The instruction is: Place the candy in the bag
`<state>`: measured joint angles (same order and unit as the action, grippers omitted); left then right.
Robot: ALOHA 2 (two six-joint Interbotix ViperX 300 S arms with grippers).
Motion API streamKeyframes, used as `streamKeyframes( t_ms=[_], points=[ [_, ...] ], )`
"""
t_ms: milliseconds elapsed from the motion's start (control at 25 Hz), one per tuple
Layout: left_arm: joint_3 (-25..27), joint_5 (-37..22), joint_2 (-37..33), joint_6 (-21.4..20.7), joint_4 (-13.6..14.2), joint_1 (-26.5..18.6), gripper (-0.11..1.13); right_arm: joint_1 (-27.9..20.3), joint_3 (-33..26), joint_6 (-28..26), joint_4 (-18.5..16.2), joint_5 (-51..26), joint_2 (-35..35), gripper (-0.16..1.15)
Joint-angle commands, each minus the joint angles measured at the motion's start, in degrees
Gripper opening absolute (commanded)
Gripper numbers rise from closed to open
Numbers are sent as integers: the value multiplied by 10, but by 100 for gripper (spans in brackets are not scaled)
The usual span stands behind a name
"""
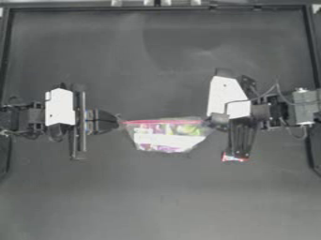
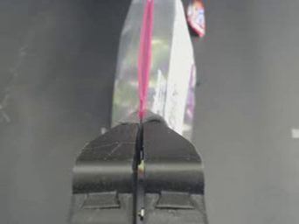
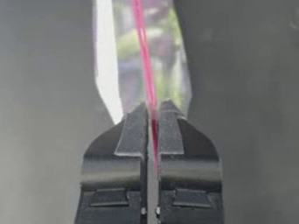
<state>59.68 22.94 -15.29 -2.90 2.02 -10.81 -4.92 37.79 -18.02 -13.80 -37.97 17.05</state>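
Observation:
The clear bag [image 1: 166, 135] with a pink-red strip along its mouth is stretched between both grippers at the table's middle; colourful contents show through it. My left gripper [image 1: 119, 123] is shut on the strip's left end, and the left wrist view shows its jaws [image 2: 140, 120] closed on the bag [image 2: 166, 78]. My right gripper [image 1: 213, 122] is slightly open around the strip's right end, seen close up in the right wrist view [image 3: 153, 107] with the bag [image 3: 125, 57] beyond it. The red candy [image 1: 233, 157] lies on the table just right of the bag; the candy [image 2: 196, 17] is outside it.
The dark table [image 1: 156, 61] has a raised rim along its back and sides. The right arm's dark gripper rail [image 1: 241, 138] hangs over the spot next to the candy.

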Motion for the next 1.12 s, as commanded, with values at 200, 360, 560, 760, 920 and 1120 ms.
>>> streamKeyframes(
  t_ms=[200,360,560,760,920,1120],
  points=[
    [1,-2,-24,1,0,-5,2,-1,17,-15,-5,-9,28,18],
    [1,-2,-24,1,0,-5,2,-1,26,-17,-5,-11,34,18],
    [1,-2,-24,1,-1,-5,2,-1,38,-27,-5,-13,46,18],
    [2,-2,-24,1,0,-5,2,-1,41,-33,-5,-11,53,18],
    [1,-2,-24,1,0,-5,2,-1,39,-33,-5,-6,53,18],
    [-3,-2,-24,1,-1,-5,2,-1,39,-32,-4,18,53,17]
  ],
)
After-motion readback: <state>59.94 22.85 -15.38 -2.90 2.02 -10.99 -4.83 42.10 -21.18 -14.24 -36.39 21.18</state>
